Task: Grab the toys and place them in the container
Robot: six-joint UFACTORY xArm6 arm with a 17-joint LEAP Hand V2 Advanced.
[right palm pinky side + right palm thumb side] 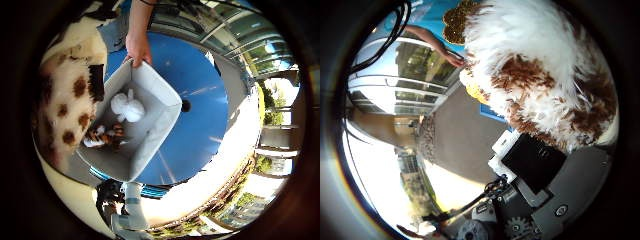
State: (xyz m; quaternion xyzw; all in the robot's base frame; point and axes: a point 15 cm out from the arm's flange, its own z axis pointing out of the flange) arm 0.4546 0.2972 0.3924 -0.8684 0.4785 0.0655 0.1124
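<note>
The hand (530, 200) is up over the blue round table (200, 110), and pressed right against its palm is a fluffy white plush toy with brown spots (545, 75), filling the thumb-side view. The fingers' curl isn't visible, so I can't tell whether the hand is clenched round that toy, though it sits so close that it looks carried. Below waits the grey fabric container (160, 117), open-topped, resting on the table. Inside it already lie a small white plush toy (127, 107) and a brown-and-white toy (105, 136). A person's hand (137, 47) grips the container's far rim, holding it. The key relation: the spotted toy hangs beside the container's edge, not squarely above the opening, so I'd judge the hand needs to slide across over the middle before letting go.
</note>
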